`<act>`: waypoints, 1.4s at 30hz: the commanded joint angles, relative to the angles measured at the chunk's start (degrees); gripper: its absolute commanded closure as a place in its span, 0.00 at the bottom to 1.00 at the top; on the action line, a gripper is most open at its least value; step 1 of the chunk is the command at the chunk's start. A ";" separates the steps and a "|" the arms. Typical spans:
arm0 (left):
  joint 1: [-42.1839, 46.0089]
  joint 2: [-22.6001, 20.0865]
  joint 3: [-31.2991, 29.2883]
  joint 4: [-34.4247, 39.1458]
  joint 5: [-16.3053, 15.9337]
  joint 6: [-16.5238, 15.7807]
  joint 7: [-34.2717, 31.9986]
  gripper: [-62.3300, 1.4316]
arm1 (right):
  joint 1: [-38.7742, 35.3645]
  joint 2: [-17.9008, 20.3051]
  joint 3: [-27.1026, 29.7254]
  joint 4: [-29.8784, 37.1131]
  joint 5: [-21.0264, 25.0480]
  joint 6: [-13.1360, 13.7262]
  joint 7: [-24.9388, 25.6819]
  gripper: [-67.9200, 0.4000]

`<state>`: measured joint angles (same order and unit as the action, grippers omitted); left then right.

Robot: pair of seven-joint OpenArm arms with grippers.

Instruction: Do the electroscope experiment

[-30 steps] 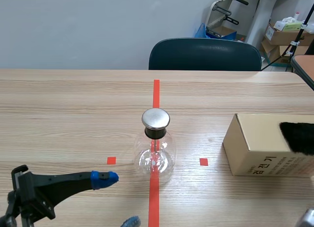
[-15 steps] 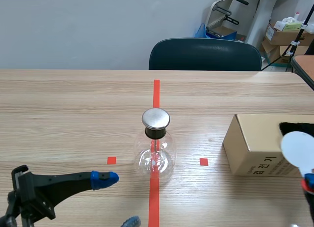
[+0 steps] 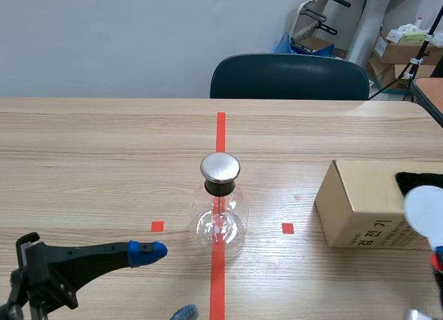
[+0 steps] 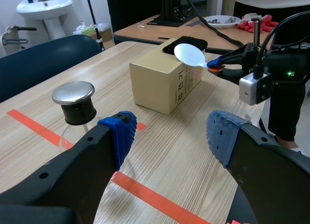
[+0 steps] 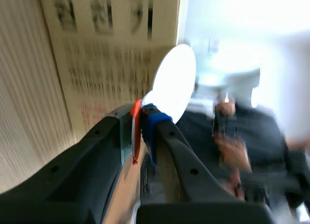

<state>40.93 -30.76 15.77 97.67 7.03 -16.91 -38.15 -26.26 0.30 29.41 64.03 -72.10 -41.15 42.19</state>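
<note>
Near the table's right edge, beside the cardboard box, the right gripper clamps a white paddle by its handle, long axis apparently running disc-first toward the far edge. The electroscope stands mid-table, well apart. Bringing the paddle to its metal cap looks not yet done, and the left gripper is part open near the front edge.

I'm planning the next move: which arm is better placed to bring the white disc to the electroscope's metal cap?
Right. The right gripper is shut on the white disc's handle; the left gripper, though nearer the metal cap, stands open and empty.
</note>
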 commanded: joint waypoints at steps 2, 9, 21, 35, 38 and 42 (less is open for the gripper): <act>-0.17 0.42 -0.09 1.18 -0.42 0.61 -1.03 0.44 | -0.13 1.11 1.55 0.55 0.68 0.02 -7.43 0.98; -0.15 0.42 -0.09 1.18 -0.42 0.96 -1.03 0.44 | 0.07 1.14 -0.20 2.10 0.33 0.09 7.08 0.98; -0.15 0.42 -0.09 1.18 -0.42 0.98 -1.03 0.44 | 0.07 1.31 -0.22 2.14 -0.81 0.09 6.49 0.98; -0.15 0.42 -0.09 1.18 -0.42 1.16 -1.01 0.44 | -0.09 1.27 -0.22 2.14 -0.83 0.55 -1.33 0.98; -0.15 0.42 -0.09 1.18 -0.42 1.16 -1.01 0.44 | -0.09 1.27 -0.22 2.14 -0.83 1.46 -1.36 0.98; -0.15 0.42 -0.09 1.18 -0.42 1.20 -1.01 0.44 | -0.09 1.25 -0.22 2.14 -0.83 2.19 -1.40 0.98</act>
<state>40.93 -30.76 15.77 97.67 7.03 -16.05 -38.15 -26.26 0.78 28.80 65.60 -72.90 -39.20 40.62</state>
